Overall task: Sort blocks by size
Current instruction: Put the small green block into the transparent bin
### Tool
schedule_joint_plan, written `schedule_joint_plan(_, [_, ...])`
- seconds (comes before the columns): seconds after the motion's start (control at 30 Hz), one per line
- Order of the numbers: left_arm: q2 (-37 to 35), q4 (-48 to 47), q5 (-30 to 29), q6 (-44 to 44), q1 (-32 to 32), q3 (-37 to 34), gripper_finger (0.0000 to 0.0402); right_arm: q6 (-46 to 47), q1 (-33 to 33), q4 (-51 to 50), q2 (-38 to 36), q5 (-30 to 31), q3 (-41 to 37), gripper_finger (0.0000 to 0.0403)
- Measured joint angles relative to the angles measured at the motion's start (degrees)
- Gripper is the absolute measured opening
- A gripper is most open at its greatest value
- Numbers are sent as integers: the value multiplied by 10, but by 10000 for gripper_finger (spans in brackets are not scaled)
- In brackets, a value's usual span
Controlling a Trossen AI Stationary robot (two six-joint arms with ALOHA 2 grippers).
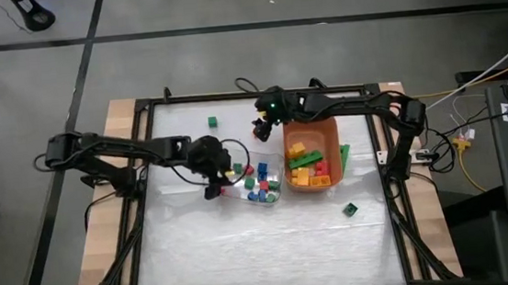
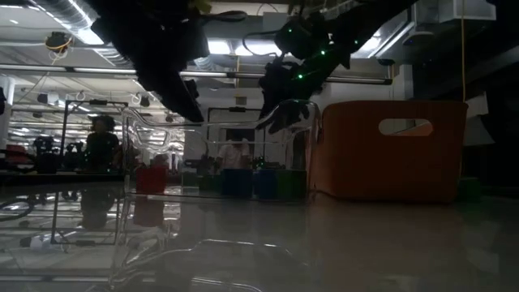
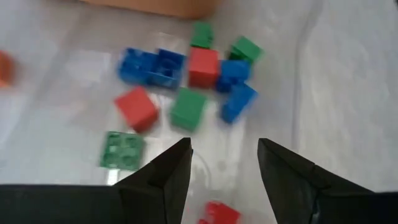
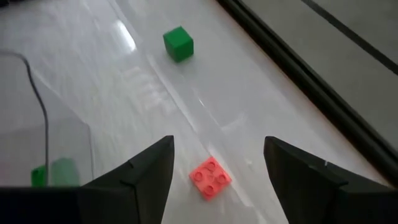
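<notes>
My left gripper [image 1: 225, 175] [image 3: 224, 146] hangs open over the left end of the clear tray [image 1: 277, 196], which holds several small red, blue and green blocks [image 3: 186, 74]. A red block [image 3: 216, 214] shows below the gap between its fingers, touching neither. My right gripper [image 1: 260, 128] [image 4: 217, 140] stands open above a red four-stud block [image 4: 210, 177] that lies flat on the table just left of the orange bin [image 1: 327, 131]. A green cube [image 4: 178, 43] [image 1: 212, 121] sits farther left on the table.
The orange bin [image 2: 389, 150] holds yellow, green, red and orange bricks [image 1: 307, 170]. A long green brick [image 1: 344, 153] lies on the table just right of it. A dark green block [image 1: 349, 210] lies on the table to the near right. A black frame [image 1: 146, 170] borders the white mat.
</notes>
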Motion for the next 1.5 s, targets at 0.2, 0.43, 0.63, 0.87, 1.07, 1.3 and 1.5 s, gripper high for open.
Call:
schedule_joint_plan(0.2, [-13, 3, -14, 57, 63, 39, 167, -64, 0, -135, 0, 0, 92, 248])
schedule_joint_plan(0.43, [-15, -1, -43, 178, 185, 72, 164, -106, 6, -342, -1, 0, 221, 248])
schedule_joint_plan(0.63, [-15, -32, -43, 188, 315, 71, 161, -98, 52, -500, -8, 4, 292, 248])
schedule_joint_plan(0.87, [7, -29, -43, 192, 421, 64, 161, -9, 159, -567, -27, 28, 297, 248])
schedule_joint_plan(1.07, [54, -36, -50, 145, 440, 58, 171, 81, 263, -604, -28, 87, 296, 248])
schedule_joint_plan(1.3, [107, -48, -50, 248, 427, 57, 208, 156, 357, -610, -28, 135, 296, 248])
schedule_joint_plan(1.5, [108, -64, -48, 335, 418, 57, 214, 209, 400, -628, -28, 156, 296, 248])
